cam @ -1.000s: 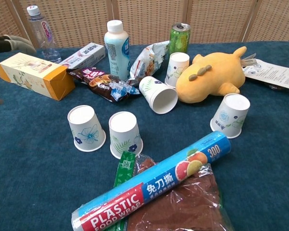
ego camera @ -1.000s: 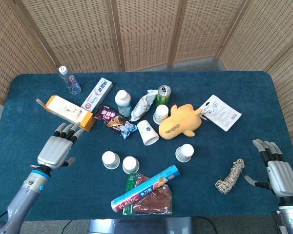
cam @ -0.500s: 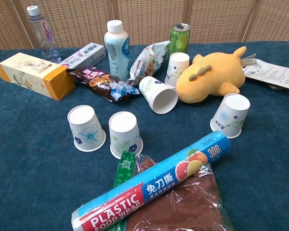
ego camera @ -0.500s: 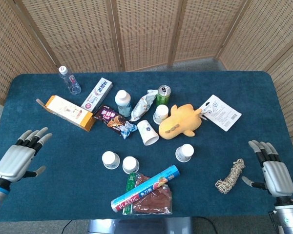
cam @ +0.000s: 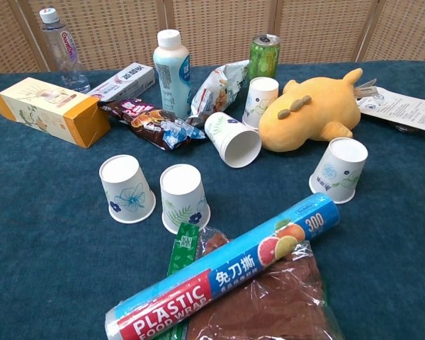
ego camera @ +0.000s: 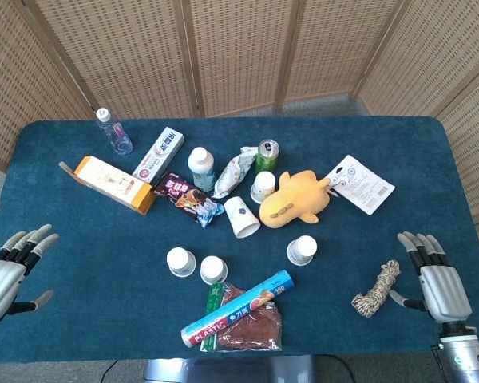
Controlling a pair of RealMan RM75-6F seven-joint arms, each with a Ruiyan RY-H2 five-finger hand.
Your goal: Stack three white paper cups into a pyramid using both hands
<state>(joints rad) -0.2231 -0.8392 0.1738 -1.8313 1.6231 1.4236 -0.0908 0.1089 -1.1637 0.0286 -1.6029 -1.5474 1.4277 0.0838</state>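
The blue table (ego camera: 80, 319) carried clutter, including a yellow plush toy (ego camera: 294, 200). Left hand (ego camera: 6, 271) and right hand (ego camera: 439, 281) hovered at the near corners, fingers spread, holding nothing. Four upturned paper cups (cam: 127, 189) (cam: 184, 198) (cam: 339, 170) stood unstacked near centre.

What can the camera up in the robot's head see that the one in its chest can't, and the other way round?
Only the head view shows both open hands, the left hand and the right hand, plus a rope bundle.

The chest view makes the print easier to read, such as the lettering on the plastic wrap roll.

Both show the upside-down paper cups, the tipped cup, the yellow plush toy and the orange box.
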